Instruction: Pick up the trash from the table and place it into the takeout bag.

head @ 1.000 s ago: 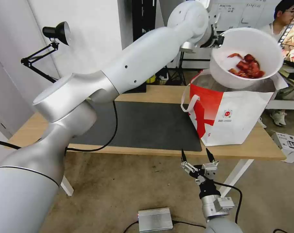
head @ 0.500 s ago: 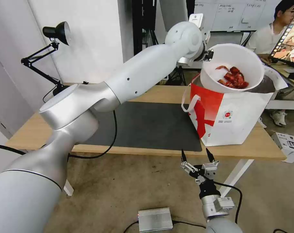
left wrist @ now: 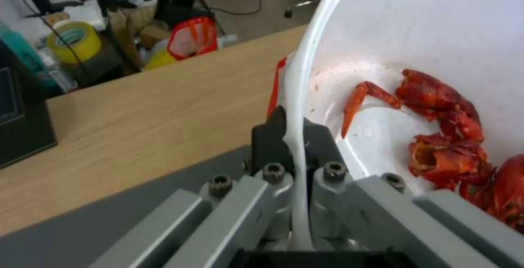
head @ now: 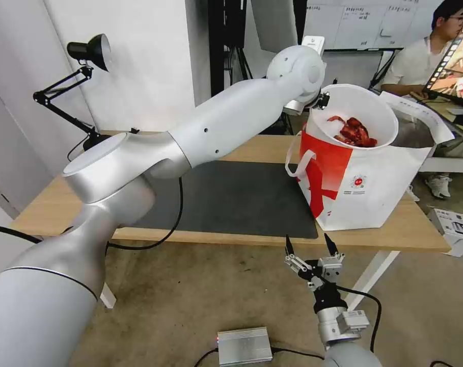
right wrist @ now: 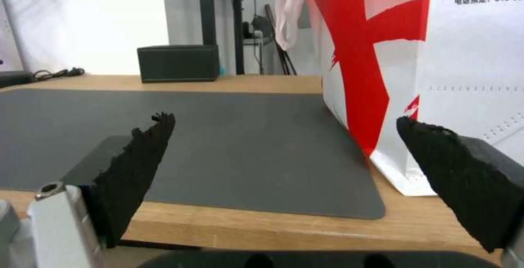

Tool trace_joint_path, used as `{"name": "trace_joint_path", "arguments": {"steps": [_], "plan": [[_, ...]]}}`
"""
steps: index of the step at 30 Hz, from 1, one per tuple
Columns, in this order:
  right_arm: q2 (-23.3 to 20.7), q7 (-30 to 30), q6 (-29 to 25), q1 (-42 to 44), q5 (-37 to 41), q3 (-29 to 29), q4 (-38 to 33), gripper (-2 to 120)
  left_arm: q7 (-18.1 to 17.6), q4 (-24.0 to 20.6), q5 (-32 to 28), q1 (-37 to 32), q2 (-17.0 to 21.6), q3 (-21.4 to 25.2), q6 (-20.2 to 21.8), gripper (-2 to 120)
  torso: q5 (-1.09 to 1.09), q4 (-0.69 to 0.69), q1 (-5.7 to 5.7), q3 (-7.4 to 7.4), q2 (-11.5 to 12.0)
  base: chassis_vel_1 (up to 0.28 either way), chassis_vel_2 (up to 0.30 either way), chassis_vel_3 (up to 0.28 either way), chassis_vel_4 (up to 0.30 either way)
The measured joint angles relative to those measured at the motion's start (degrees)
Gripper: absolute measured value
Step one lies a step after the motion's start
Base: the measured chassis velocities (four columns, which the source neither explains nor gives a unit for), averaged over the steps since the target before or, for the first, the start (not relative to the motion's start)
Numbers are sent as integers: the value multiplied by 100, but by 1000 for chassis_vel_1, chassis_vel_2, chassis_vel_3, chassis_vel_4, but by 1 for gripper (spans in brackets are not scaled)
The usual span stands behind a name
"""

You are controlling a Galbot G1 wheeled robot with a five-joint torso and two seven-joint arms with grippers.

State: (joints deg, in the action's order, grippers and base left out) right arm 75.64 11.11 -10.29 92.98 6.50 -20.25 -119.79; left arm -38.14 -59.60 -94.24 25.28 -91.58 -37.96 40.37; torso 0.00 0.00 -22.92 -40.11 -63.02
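The left hand [left wrist: 294, 137] is clenched on the left rim of the white bowl [head: 354, 113], which sits tilted in the takeout bag's [head: 366, 178] mouth at the worktop's [head: 251, 145] far right. The right hand [head: 312, 251] waits released below the near edge.

A robotics lab or office workspace: behind the long light-wood table [head: 251, 145] stand tripods [head: 279, 114] and a whiteboard [head: 363, 23], a clamp desk lamp [head: 91, 50] sits at its far-left corner, and cables [head: 366, 300] trail across the bare floor below.
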Motion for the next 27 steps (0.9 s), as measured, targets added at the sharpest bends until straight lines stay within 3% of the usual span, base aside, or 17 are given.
{"name": "trace_joint_path", "arguments": {"steps": [15,27], "plan": [[0,0,0,0,0,0,0,100,-96,-304,-116,13,1,-40,-40,0,0,0,0,0,1,0,0,0,0],[0,0,0,0,0,0,0,100,-67,-276,-151,-37,2,-108,-245,32,0,0,0,0,0,0,0,0,0]]}}
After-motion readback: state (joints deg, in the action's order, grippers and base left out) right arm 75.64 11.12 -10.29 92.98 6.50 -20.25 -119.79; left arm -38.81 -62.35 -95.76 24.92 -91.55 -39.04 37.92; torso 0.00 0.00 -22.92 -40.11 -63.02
